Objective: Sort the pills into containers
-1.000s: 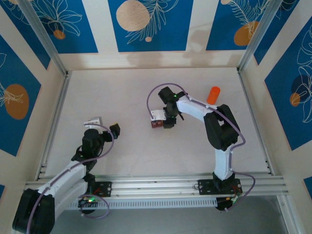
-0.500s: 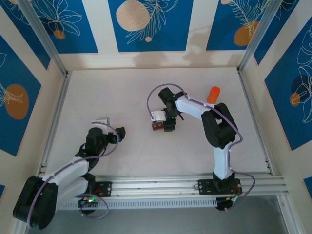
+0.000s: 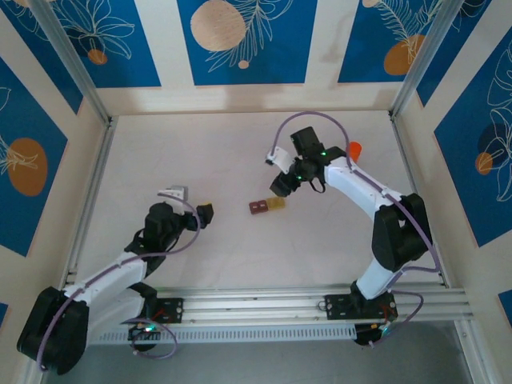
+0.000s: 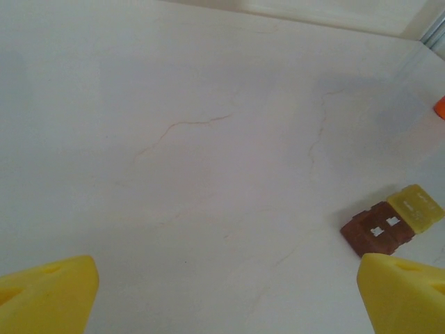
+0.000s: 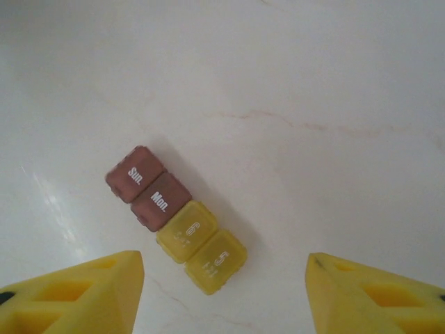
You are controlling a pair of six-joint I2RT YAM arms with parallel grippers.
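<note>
The containers (image 3: 266,206) lie on the table as a short strip: reddish-brown cells (image 5: 148,189) marked Sun. and Mon., joined to yellow cells (image 5: 201,247) marked 6 and 5. Their lids are down, so the pills are hidden. My right gripper (image 3: 278,172) hovers just behind the strip, open, and its yellow fingers (image 5: 76,292) stand wide on either side of the yellow end with nothing held. My left gripper (image 3: 189,202) sits open to the left of the strip, which lies ahead of its right fingertip as the containers (image 4: 393,223).
An orange bottle (image 3: 353,150) stands behind the right arm, and its edge, the orange bottle (image 4: 440,106), shows at the far right. Aluminium rails (image 3: 88,200) border the white table (image 3: 192,152) on the left and right.
The right gripper opened, let go of the containers and drew back and up to the right. The strip now lies free. The left gripper crept slightly to the right.
</note>
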